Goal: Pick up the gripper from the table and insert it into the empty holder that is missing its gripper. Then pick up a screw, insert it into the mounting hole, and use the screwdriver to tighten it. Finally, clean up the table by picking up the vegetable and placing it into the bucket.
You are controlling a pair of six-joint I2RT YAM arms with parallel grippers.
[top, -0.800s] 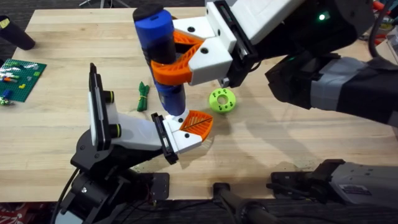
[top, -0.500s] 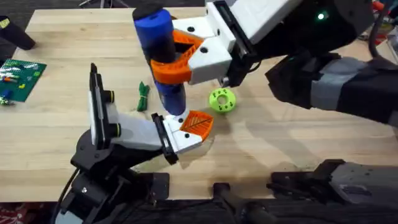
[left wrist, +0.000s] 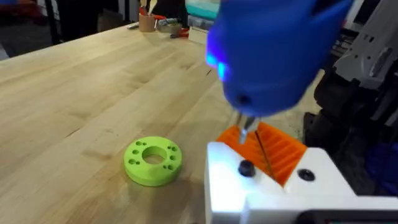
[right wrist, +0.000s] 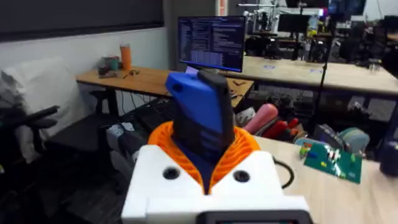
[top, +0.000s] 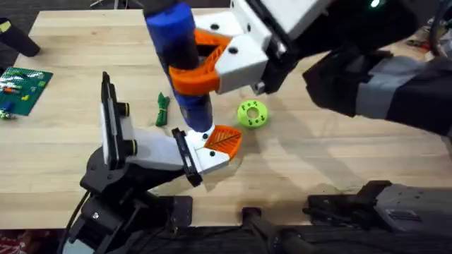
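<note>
My right gripper [top: 187, 63], white with ribbed orange jaws, is shut on the blue screwdriver [top: 176, 42], which stands nearly upright and leans a little left. Its bit [left wrist: 249, 127] comes down onto the holder [top: 205, 159], the white block at the tip of my left arm. The orange ribbed gripper [top: 224, 138] sits in that holder. A dark screw [left wrist: 246, 168] shows in the holder's face [left wrist: 273, 193], just below the bit. The green vegetable [top: 162, 109] lies on the table left of the screwdriver. The right wrist view has the screwdriver [right wrist: 202, 115] between the orange jaws. The bucket is out of view.
A green disc with holes [top: 252, 113] lies right of the screwdriver, close to the holder. A green brick plate [top: 25, 81] and a black object [top: 18, 39] sit at the far left. The right arm hangs over the table's back right.
The right arm has shifted slightly, and the screwdriver's top has swung a little to the left. The left arm, holder and orange gripper have stayed put.
</note>
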